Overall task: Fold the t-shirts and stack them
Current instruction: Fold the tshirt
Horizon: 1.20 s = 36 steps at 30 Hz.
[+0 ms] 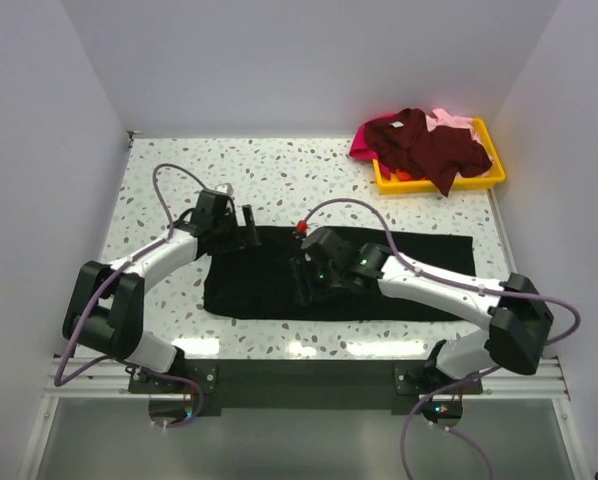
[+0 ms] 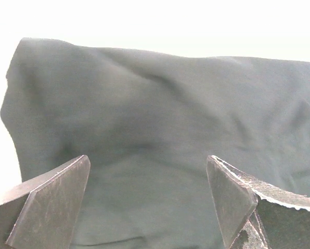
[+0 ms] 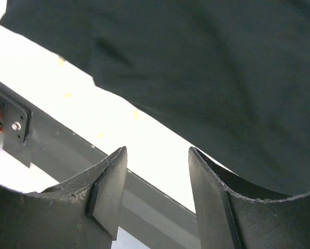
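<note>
The large black t-shirt [image 1: 419, 275] lies flat as a long band across the near half of the table. My left gripper [image 1: 249, 228] is open over its far left edge; in the left wrist view [image 2: 147, 161] black cloth [image 2: 155, 93] fills the space between the spread fingers. My right gripper [image 1: 304, 290] is open and empty low over the shirt's middle, pointing at the near edge [image 3: 157, 150], with the cloth's hem [image 3: 222, 67] just beyond the fingertips. The dark maroon shirt [image 1: 429, 145], magenta shirt [image 1: 362, 148] and pale pink shirt [image 1: 454, 122] lie heaped at the back right.
A yellow plastic tray [image 1: 484, 183] at the back right holds the heaped shirts. White walls enclose the speckled table [image 1: 279, 170] on three sides. A dark metal rail [image 3: 51, 140] runs along the near edge, by the arm bases [image 1: 299, 375].
</note>
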### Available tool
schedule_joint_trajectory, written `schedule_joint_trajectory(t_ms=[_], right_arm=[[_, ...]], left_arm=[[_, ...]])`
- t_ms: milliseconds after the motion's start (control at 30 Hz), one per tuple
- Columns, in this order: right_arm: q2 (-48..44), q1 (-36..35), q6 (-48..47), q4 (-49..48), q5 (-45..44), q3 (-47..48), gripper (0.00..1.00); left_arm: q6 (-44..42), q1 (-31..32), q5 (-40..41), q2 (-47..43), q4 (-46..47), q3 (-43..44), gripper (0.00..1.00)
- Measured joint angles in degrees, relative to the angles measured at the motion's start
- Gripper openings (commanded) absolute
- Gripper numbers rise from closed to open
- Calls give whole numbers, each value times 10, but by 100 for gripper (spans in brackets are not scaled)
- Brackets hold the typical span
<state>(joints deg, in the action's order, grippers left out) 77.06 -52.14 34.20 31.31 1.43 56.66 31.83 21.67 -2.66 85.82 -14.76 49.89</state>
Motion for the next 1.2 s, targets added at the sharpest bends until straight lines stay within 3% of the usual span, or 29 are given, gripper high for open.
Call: schedule_joint_trajectory(t_ms=[167, 367, 800, 900, 933, 1033, 1200], right_arm=[[126, -91, 10, 19, -60, 98, 55], [245, -144, 12, 25, -110, 214, 56], [344, -168, 23, 41, -155, 248, 56], [364, -168, 23, 44, -167, 250, 45], [369, -169, 24, 45, -171, 251, 36], [374, -169, 27, 52, -178, 252, 23], [372, -169, 27, 81, -185, 261, 19]], left_arm=[[-5, -73, -3, -17, -11, -26, 100], [-15, -82, -3, -33, -23, -38, 100], [-26, -98, -3, -39, -31, -48, 100], [-26, -103, -3, -39, -31, -48, 100], [-26, -103, -3, -39, -31, -48, 100], [-27, -107, -4, -39, -31, -48, 100], [-30, -114, -7, -39, -30, -49, 100]])
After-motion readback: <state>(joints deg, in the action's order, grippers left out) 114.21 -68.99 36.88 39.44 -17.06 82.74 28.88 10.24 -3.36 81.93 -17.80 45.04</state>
